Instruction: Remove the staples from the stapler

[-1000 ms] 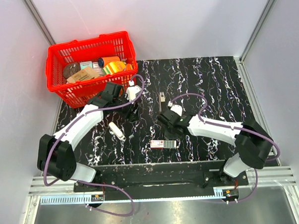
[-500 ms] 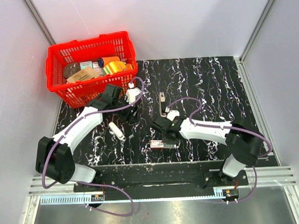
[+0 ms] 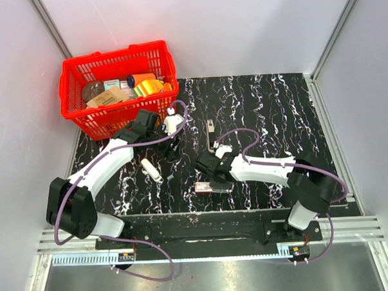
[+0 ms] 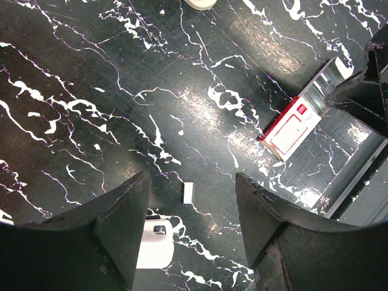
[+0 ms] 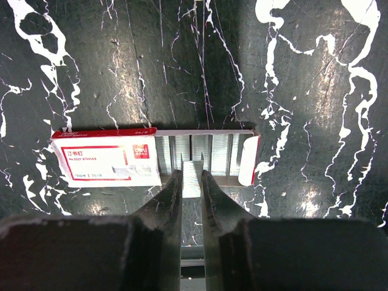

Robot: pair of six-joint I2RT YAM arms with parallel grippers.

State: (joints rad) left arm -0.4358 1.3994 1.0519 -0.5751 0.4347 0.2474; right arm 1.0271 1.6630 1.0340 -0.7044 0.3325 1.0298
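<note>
The stapler, a slim black bar with a pale end, lies on the marbled table beyond my right gripper, apart from both grippers. My right gripper is shut on a short silvery strip of staples. It holds the strip over the open tray of a red-and-white staple box. My left gripper is open and empty above bare table, left of the stapler. The stapler's near end shows at the top edge of the left wrist view.
A red basket of goods stands at the back left. A white oblong stick lies near the left arm. A small white scrap lies under the left gripper. The staple box also shows in the left wrist view.
My right gripper has moved slightly nearer and lower at the staple box. My left arm has hardly moved.
</note>
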